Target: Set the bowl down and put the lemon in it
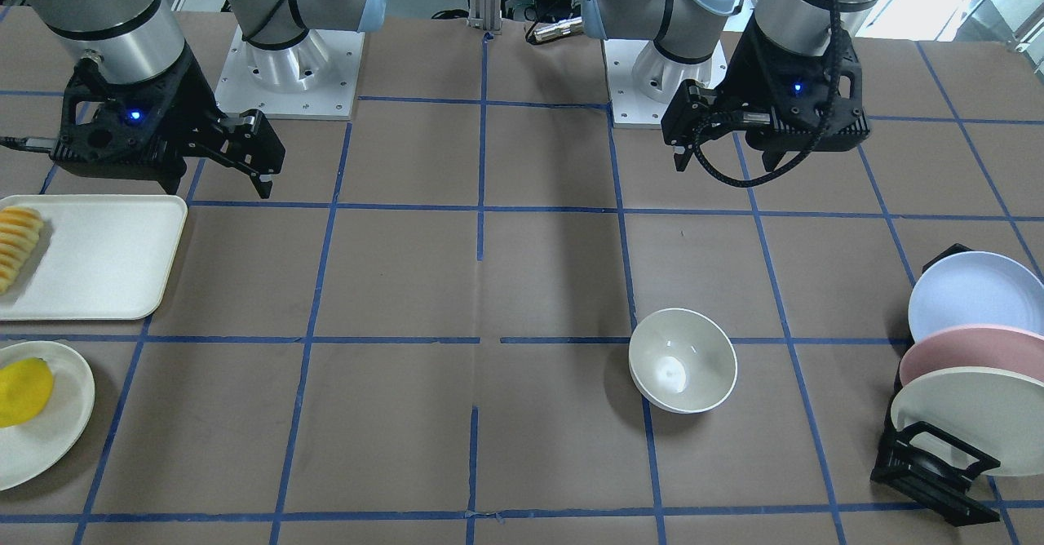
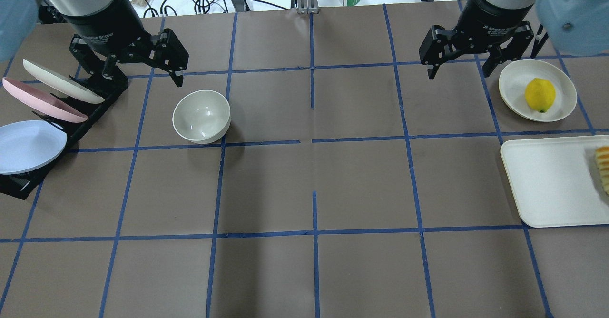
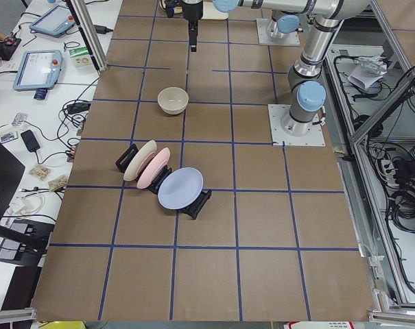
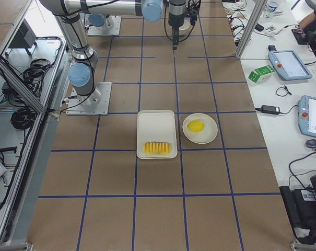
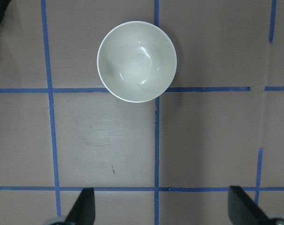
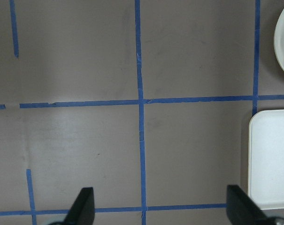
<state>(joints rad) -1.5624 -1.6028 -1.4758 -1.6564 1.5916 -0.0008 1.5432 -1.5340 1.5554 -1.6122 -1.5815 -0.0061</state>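
The cream bowl [image 2: 201, 116] stands upright and empty on the table, left of centre; it also shows in the front view [image 1: 683, 359] and the left wrist view [image 5: 136, 61]. My left gripper [image 2: 142, 70] hangs open and empty above the table, just beyond the bowl and not touching it. The lemon [image 2: 540, 94] lies whole on a flat cream plate [image 2: 516, 77] at the far right. My right gripper [image 2: 459, 70] is open and empty, in the air to the left of that plate. Its fingers [image 6: 83, 206] frame bare table.
A white tray [image 2: 547, 180] with a ridged piece of bread lies nearer the robot than the lemon's plate. A black rack [image 2: 102, 104] holds cream, pink and blue plates at the left edge, close to the bowl. Blue tape lines grid the brown table.
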